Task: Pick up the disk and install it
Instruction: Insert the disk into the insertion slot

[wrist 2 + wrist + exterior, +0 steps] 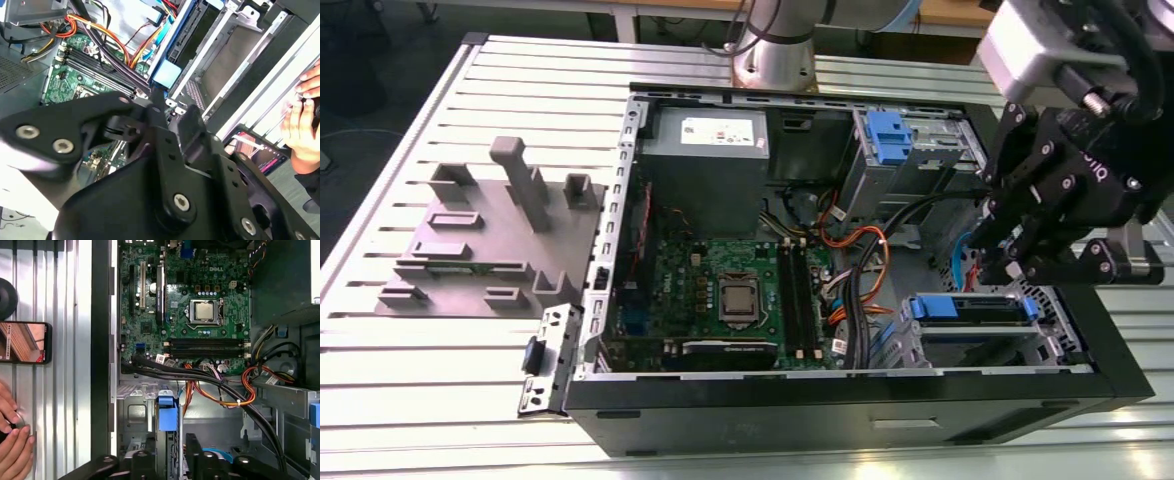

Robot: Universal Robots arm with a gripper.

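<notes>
Above the open computer case (720, 395) on the slatted metal table (400, 380), we see the black gripper (1007, 262) hanging over the drive bays at the exterior view's right, close over the cage (987, 340) in the case's near corner. Its claw is partly open. We find the disk (970, 308) already seated in that cage, its blue carrier edge showing just under the gripper; the first wrist view shows the same blue carrier (167, 412) standing in its slot directly ahead of the gripper's black body. A second blue carrier (889, 138) sits in the far bay beside the grey power supply (710, 150). The green motherboard (720, 290) fills the case floor, with orange and black cables (854, 260) running toward the bays. A grey fixture (480, 240) rests on the table at the exterior view's left. We also see a person's hands (12, 440) beside a phone (25, 342) on the table.
</notes>
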